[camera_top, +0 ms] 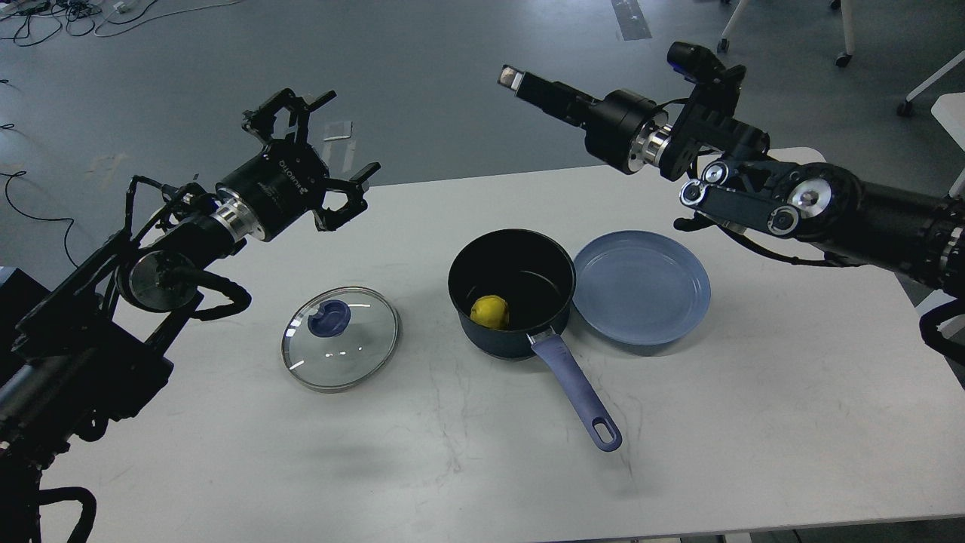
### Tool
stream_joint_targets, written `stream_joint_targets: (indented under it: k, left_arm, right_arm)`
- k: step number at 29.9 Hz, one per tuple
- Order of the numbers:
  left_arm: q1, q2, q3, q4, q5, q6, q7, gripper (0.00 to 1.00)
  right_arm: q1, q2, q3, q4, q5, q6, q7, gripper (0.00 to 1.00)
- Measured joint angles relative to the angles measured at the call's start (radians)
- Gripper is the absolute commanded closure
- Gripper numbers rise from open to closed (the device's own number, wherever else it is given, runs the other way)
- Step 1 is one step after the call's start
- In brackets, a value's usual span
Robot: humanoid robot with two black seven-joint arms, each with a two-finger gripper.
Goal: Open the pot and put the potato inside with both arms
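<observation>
A dark pot (pixel 528 260) with a purple handle (pixel 577 392) stands open at the table's middle. A yellow potato (pixel 489 311) lies inside it at the front left. The glass lid (pixel 341 338) with a blue knob lies flat on the table, left of the pot. My left gripper (pixel 332 147) is open and empty, held in the air above the table's far left, behind the lid. My right gripper (pixel 520 79) is raised high behind the pot, empty, pointing left. Its fingers look like one dark bar, so I cannot tell them apart.
A blue plate (pixel 641 286) sits empty on the white table (pixel 754 422), touching the pot's right side. Chair wheels and cables lie on the grey floor behind the table.
</observation>
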Motion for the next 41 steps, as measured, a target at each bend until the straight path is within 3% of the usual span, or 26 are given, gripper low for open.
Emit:
stream_joint_targets:
  k: [4, 9, 14, 41]
  left_arm:
    - [0.006, -0.015, -0.001, 0.002, 0.0, 0.004, 0.0, 0.01]
    - [0.009, -0.031, -0.004, 0.004, 0.0, 0.006, 0.0, 0.01]
    - [0.026, -0.04, -0.007, 0.03, -0.002, 0.006, -0.013, 0.01]
    - [0.057, -0.041, -0.013, 0.054, -0.011, -0.002, -0.024, 0.01]
  right_arm:
    - [-0.025, -0.044, 0.1, -0.003, 0.299, 0.13, -0.012, 0.0]
    - [-0.108, -0.05, 0.22, 0.001, 0.492, 0.197, -0.087, 0.0]
    - [-0.186, -0.043, 0.292, 0.018, 0.519, 0.204, -0.137, 0.0]
    - [-0.278, -0.027, 0.372, 0.07, 0.647, 0.205, -0.228, 0.0]
